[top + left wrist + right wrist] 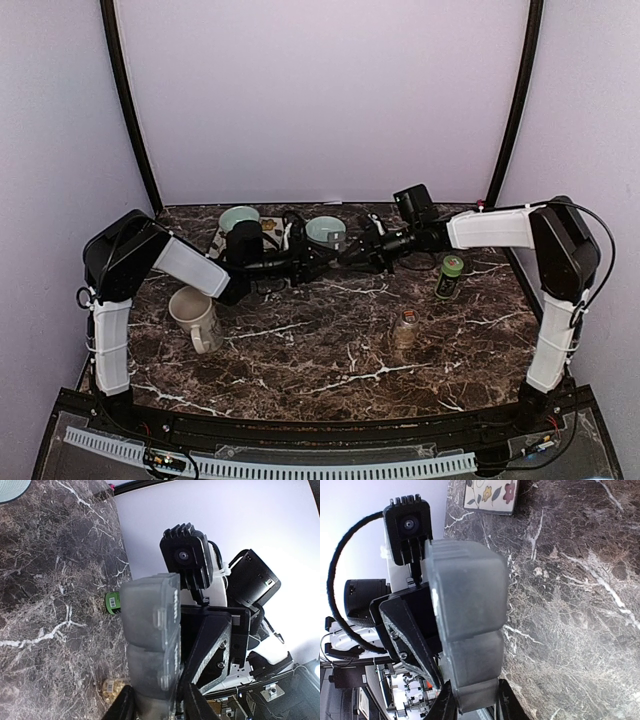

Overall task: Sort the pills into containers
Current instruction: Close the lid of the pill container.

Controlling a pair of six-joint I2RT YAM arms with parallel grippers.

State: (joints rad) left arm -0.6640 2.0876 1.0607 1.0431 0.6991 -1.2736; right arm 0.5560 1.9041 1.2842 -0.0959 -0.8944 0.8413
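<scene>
Both my hands meet over the back part of the dark marble table (300, 370). My right gripper (472, 700) is clenched on one end of one pill box (147, 625), and my left gripper is closing on the same end. The pale back wall (320, 100) stands close beyond my fingers. A white mug (195, 318) sits on the near side of my left hand, beside my left forearm. One teal bowl (238, 218) lies behind my left wrist, and another bowl (326, 230) sits just beyond where my hands meet. A green-capped bottle (450, 277) stands on the near side of my right forearm, with a small jar (406, 327) nearer still. The widest bare marble lies on the near side of both hands. The box is cloudy grey plastic, ridged into lidded compartments; I cannot tell what is inside.
</scene>
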